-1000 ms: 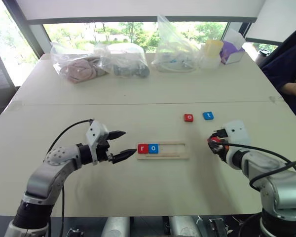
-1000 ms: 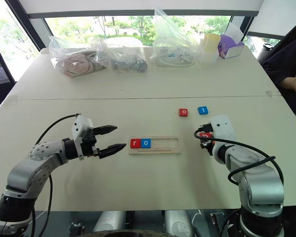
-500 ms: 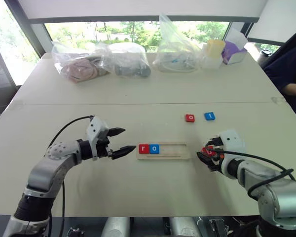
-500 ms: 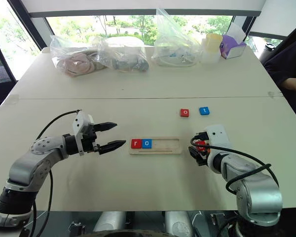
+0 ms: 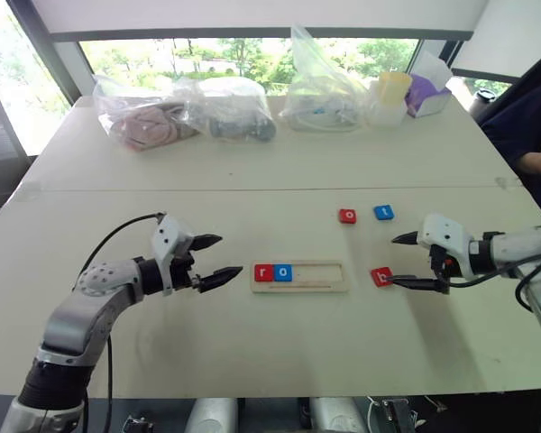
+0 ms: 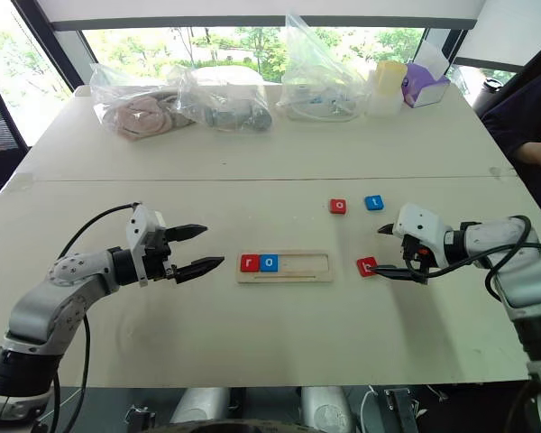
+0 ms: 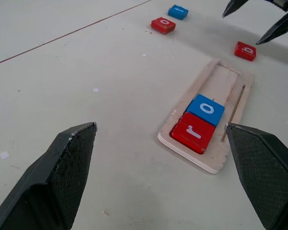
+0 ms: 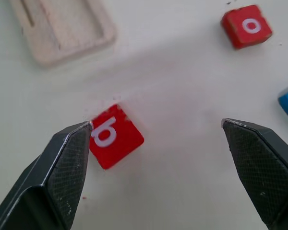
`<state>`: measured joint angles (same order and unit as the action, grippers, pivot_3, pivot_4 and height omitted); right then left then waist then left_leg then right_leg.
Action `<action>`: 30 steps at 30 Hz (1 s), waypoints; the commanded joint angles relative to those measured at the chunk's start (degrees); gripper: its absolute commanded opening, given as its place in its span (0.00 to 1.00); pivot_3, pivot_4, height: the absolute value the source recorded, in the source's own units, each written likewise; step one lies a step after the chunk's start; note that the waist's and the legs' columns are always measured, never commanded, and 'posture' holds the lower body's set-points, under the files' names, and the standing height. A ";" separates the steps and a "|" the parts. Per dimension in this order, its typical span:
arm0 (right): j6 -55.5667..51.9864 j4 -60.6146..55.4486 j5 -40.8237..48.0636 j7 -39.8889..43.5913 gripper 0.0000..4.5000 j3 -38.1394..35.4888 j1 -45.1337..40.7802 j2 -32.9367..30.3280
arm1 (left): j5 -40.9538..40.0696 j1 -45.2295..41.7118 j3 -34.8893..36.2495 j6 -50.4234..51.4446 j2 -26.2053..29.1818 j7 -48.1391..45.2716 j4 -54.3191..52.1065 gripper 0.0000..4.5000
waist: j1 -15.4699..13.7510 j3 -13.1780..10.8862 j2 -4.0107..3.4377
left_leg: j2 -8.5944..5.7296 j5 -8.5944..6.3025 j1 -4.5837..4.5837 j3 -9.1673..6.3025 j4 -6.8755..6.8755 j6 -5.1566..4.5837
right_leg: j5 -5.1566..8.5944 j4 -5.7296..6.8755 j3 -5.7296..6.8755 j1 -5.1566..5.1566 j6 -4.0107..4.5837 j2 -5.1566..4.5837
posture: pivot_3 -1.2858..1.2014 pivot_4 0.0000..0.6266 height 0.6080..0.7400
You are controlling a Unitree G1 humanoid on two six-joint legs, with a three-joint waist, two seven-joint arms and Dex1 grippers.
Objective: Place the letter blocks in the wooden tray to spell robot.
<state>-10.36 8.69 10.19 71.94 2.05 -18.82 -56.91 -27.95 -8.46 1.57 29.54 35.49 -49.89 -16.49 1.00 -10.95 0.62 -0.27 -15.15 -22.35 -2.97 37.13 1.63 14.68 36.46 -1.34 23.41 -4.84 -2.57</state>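
Red r (image 5: 263,272) and blue o (image 5: 282,272) fill the left end of the tray (image 5: 329,286), leaving three slots bare. Red b (image 5: 380,276) lies flat on the table (image 5: 252,361) just right of the tray, beside the right gripper (image 5: 413,262), jaws spread wide and empty. Red o (image 5: 347,216) and blue t (image 5: 384,212) wait farther back. The left gripper (image 5: 214,258) hovers left of the tray, also agape, apparently on standby.

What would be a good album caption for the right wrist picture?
Open right gripper over the table, the red b block lying by one finger, just off the wooden tray.
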 commanded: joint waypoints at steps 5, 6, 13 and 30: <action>6.61 6.63 -1.02 7.14 0.98 3.26 -3.17 0.66 | -0.79 2.18 2.81 -0.59 0.85 1.34 -4.11 1.00 | -0.39 0.00 -0.01 | 0.01 0.00 0.00 -0.23 -0.01 0.00 | -0.01 0.00 0.00 0.00 -0.01 -0.03 | 0.52 0.24 1.00; 7.02 7.03 -1.21 7.44 0.98 3.53 -2.98 0.71 | -0.86 2.35 2.93 -0.52 0.92 1.48 -4.33 1.00 | -0.41 0.00 -0.01 | 0.00 0.00 0.00 -0.26 0.00 0.00 | -0.01 0.00 0.00 -0.01 0.00 -0.03 | 0.52 0.24 1.00; 9.02 9.48 -2.35 7.03 0.98 4.06 -2.86 1.75 | -0.87 2.71 3.57 -0.35 1.31 1.77 -4.72 1.00 | -0.35 0.01 -0.01 | -0.03 0.00 0.01 -0.22 0.04 0.01 | 0.01 0.00 -0.03 -0.03 0.09 -0.08 | 0.52 0.24 1.00; 2.00 -1.21 1.81 5.46 0.24 2.22 -4.93 5.58 | -0.46 1.40 3.21 -0.52 1.30 1.45 -3.39 1.00 | -0.20 0.00 -0.06 | 0.02 0.00 0.10 -0.23 0.02 0.01 | -0.07 0.02 -0.04 -0.08 0.08 -0.02 | 0.52 0.24 1.00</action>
<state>-6.10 11.78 9.69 77.33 5.79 -21.63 -51.16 -28.04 -6.58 3.56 29.61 36.04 -48.40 -18.61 0.80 -10.95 0.57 -0.25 -15.14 -22.25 -3.20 37.15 1.64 14.60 36.48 -1.37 23.35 -4.77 -2.60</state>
